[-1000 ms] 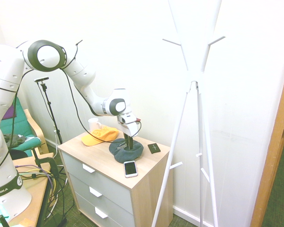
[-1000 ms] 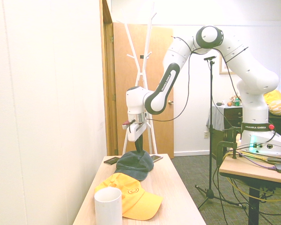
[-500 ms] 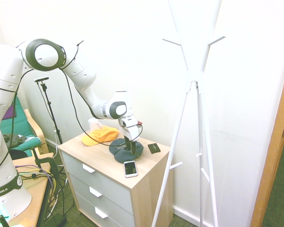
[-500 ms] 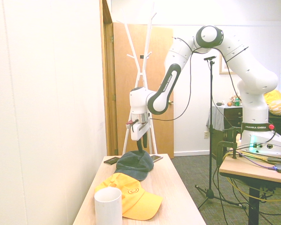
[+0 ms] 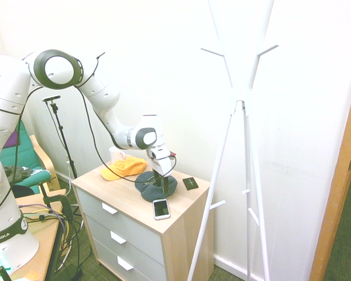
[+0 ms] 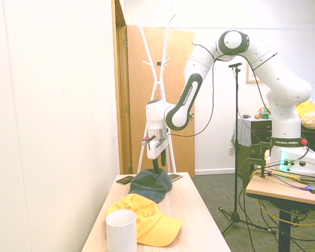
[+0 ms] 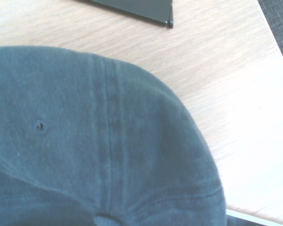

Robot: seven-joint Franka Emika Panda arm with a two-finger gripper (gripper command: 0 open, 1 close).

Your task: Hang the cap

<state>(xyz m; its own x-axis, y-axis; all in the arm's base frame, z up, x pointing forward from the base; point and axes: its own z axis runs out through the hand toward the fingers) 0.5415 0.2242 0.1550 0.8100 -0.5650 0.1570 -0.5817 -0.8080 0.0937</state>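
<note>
Item: dark cap (image 5: 158,186), flat on worktop (image 5: 181,202). Gripper (image 5: 164,182) directly above crown, fingers apparently spread wide, nothing held. Advice: pinch a fabric fold near the crown, not the brim.

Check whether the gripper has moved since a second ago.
Yes. In the first exterior view the gripper has come down toward the dark blue-grey cap on the dresser, edging slightly toward the coat rack.
</note>
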